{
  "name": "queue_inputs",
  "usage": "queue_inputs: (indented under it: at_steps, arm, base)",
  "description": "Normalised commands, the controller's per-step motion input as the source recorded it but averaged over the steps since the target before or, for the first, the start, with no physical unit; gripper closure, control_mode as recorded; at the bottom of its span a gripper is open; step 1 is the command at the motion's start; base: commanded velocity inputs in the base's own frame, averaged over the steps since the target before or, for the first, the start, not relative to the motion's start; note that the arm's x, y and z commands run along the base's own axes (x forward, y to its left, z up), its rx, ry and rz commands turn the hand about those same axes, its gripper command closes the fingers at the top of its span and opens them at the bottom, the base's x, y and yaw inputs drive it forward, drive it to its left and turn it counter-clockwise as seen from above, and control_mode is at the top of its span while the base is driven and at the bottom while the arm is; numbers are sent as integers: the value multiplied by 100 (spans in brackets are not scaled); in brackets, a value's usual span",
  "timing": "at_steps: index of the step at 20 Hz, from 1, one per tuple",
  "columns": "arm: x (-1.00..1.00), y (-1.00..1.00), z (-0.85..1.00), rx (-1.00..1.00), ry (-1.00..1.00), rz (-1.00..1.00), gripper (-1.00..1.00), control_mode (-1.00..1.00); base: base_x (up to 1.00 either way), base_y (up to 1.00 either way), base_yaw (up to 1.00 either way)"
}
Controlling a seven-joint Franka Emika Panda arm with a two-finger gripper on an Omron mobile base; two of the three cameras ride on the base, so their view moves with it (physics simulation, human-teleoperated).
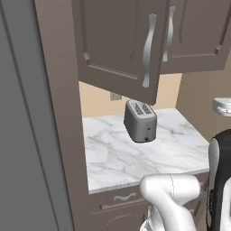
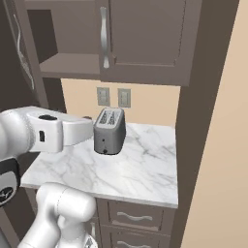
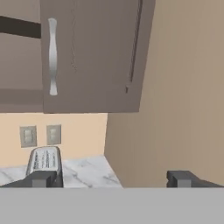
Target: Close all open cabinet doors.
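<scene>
The left cabinet door stands open, swung out over the counter toward me, its silver handle near its free edge. Behind it the bare cabinet shelf shows. The right cabinet door is shut flat; I also see this right door with its handle in the hand view. My gripper is open, with nothing between its dark fingertips. It hangs below the cabinet, facing the shut door and the tan side wall, well apart from both doors.
A grey toaster stands on the white marble counter under the open door, well apart from my forearm. Two wall outlets sit behind it. Drawer fronts lie below the counter. A grey panel bounds the left.
</scene>
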Motion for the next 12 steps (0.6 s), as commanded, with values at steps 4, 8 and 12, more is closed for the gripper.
queue_inputs:
  at_steps: [4,8,12]
  arm:
    - [-31,40,6,0,-26,-1,-100,-100]
    - [-21,39,11,0,-19,0,-100,-100]
    - [-16,41,0,0,-10,0,-100,-100]
  base:
    - [0,0,0]
    - [0,0,0]
    - [0,0,0]
